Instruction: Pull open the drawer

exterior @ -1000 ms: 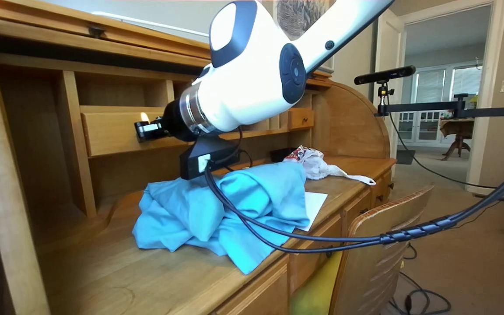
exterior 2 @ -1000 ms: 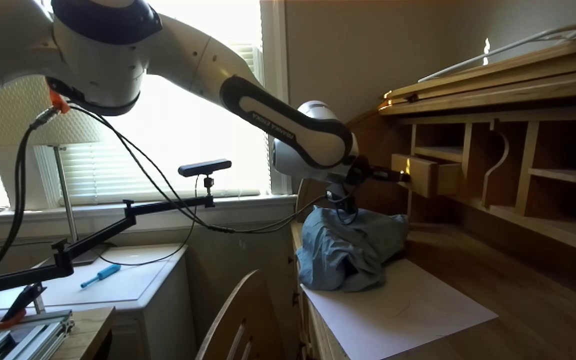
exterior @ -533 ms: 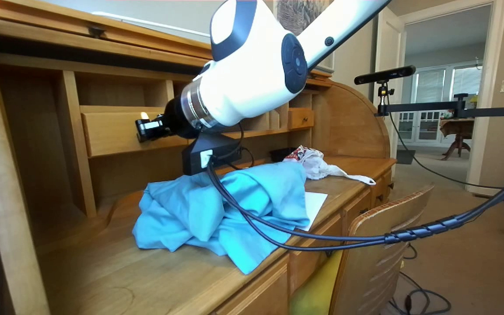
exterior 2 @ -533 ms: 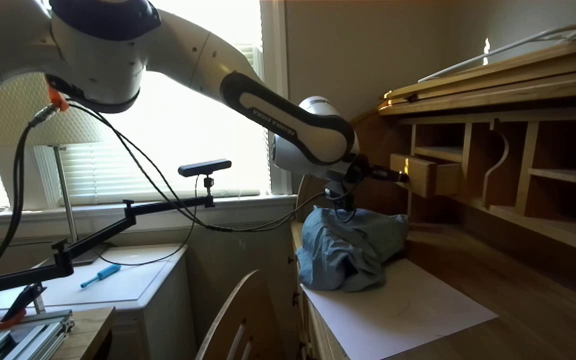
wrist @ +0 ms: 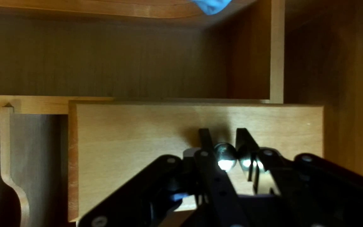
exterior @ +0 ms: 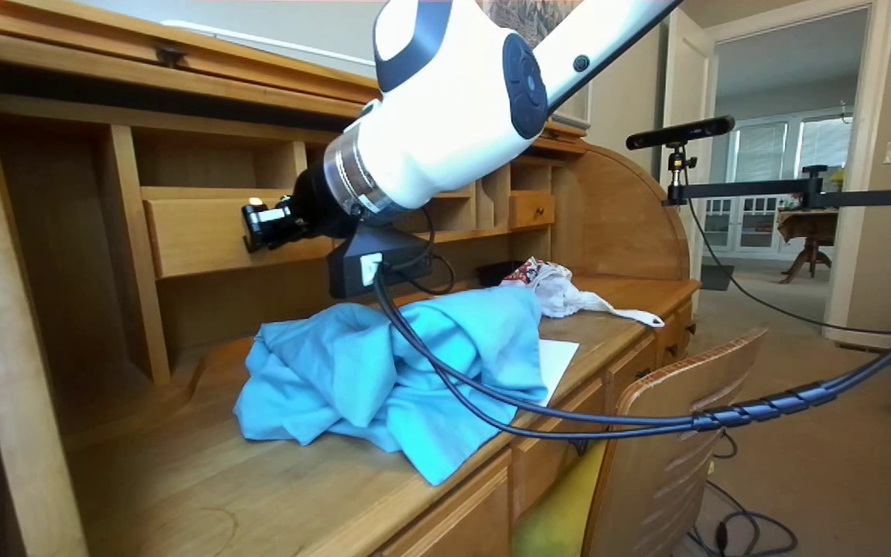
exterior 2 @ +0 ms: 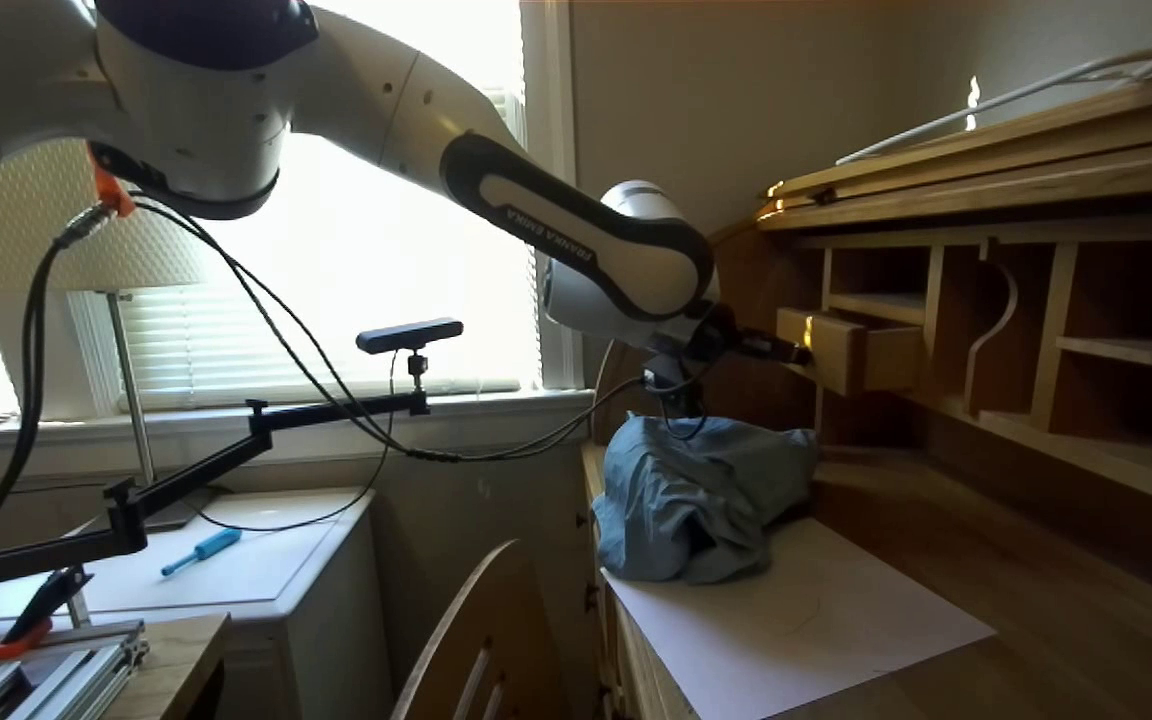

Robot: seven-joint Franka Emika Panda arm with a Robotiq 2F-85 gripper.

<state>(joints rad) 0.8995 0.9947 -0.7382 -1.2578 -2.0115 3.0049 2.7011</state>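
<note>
The drawer (exterior: 198,232) is light oak with a plain wide front. It stands partly out of the desk's upper shelving, its side and open top showing in an exterior view (exterior 2: 841,352). Its small round knob (wrist: 225,154) shines in the wrist view, sitting between the two black fingers of my gripper (wrist: 223,134). Both fingers lie against the knob's sides, close to the drawer front. In an exterior view the gripper (exterior: 250,227) reaches the front from the right, and the knob is hidden behind it.
A crumpled blue cloth (exterior: 391,379) lies on the desktop right below the wrist. A white paper sheet (exterior 2: 796,630) lies beside it. Black cables (exterior: 569,429) hang from the wrist past a wooden chair (exterior: 670,441). Shelf dividers (exterior 2: 1048,335) flank the drawer.
My gripper has drawn back slightly and the drawer front has come a little farther out with it. The wrist and upper arm have tilted and risen off the blue cloth; the cables have shifted.
</note>
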